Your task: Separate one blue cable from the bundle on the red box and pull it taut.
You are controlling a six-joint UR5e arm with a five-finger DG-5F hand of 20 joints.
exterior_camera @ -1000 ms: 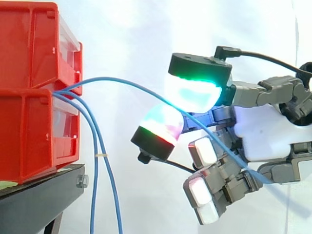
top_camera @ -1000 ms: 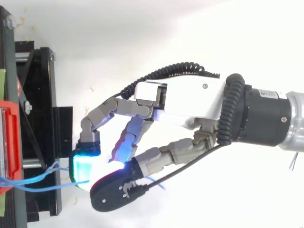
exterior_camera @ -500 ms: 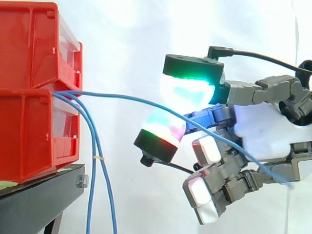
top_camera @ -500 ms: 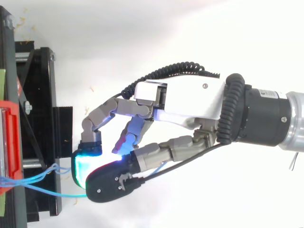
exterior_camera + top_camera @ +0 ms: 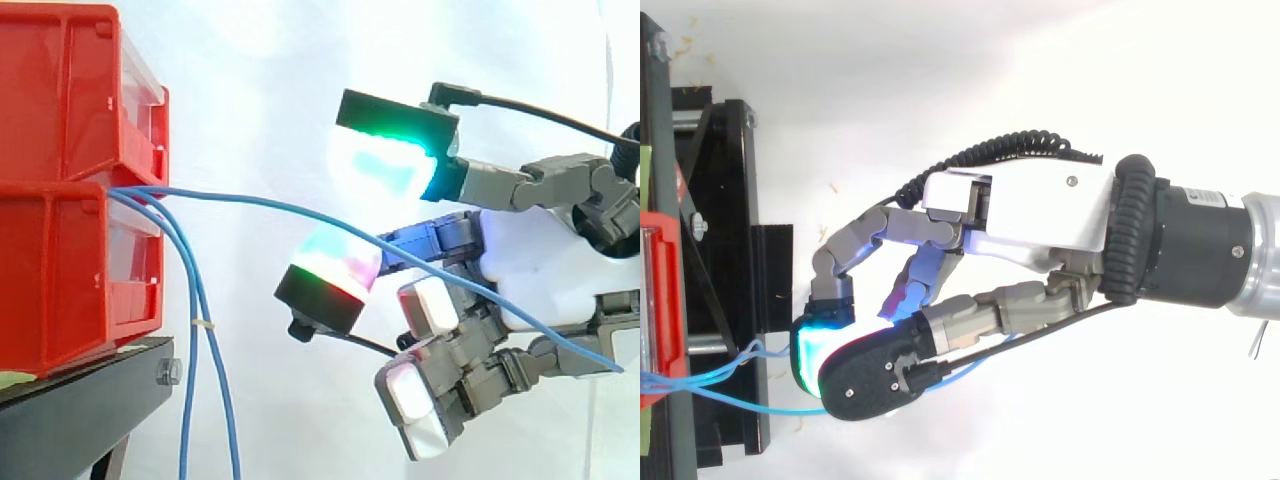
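Stacked red bins (image 5: 60,250) rest on a black stand (image 5: 80,410) before a white curtain (image 5: 270,80). One blue cable (image 5: 260,203) runs from the bins' front edge across the hand (image 5: 545,270); grip cannot be determined. Two other blue cables (image 5: 200,300) hang beside the stand's edge.

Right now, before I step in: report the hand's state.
Hand: cannot be told whether it grips anything. One blue cable runs from the red box across it.
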